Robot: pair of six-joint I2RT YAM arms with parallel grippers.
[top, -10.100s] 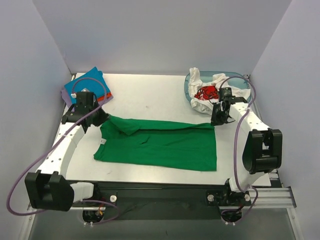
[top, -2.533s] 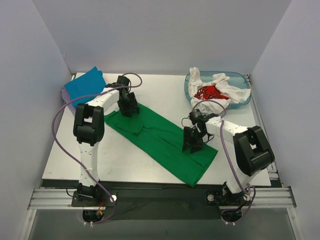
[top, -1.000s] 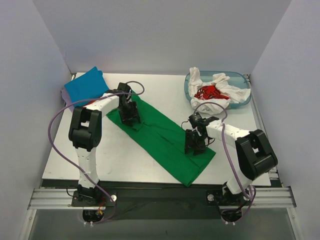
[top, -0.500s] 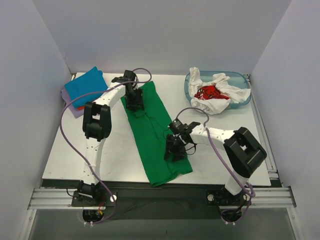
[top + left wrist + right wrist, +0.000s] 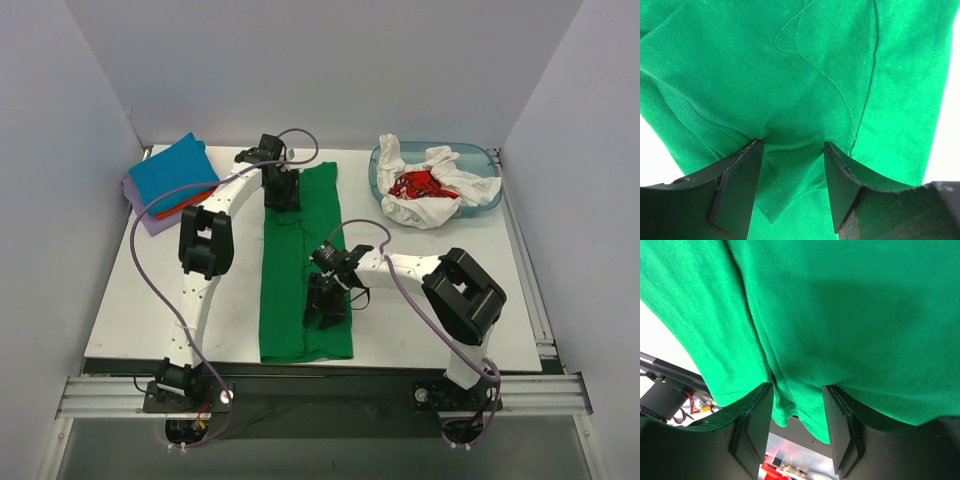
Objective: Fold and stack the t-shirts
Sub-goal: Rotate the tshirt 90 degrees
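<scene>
Lying far left: a folded blue shirt [image 5: 170, 170] topped a pile with orange and lavender edges showing.
Left gripper [image 5: 281, 190]: part open on the far end of the green shirt [image 5: 300, 270], cloth bunched between its fingers [image 5: 740, 175].
Green shirt: a long strip across the table [image 5: 200, 300], far to near.
Right gripper [image 5: 326, 305]: part open on the strip's near part.
Tub [image 5: 478, 150]: far right, held a white shirt [image 5: 440, 205] and a red shirt [image 5: 412, 185].

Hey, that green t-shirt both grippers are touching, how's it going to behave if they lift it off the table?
Probably floppy: the green t-shirt puckers between the fingers of the left gripper and folds limply at the right gripper. Likely light, since thin cloth lies flat on the table. It may sag in the middle between the two grippers.
</scene>
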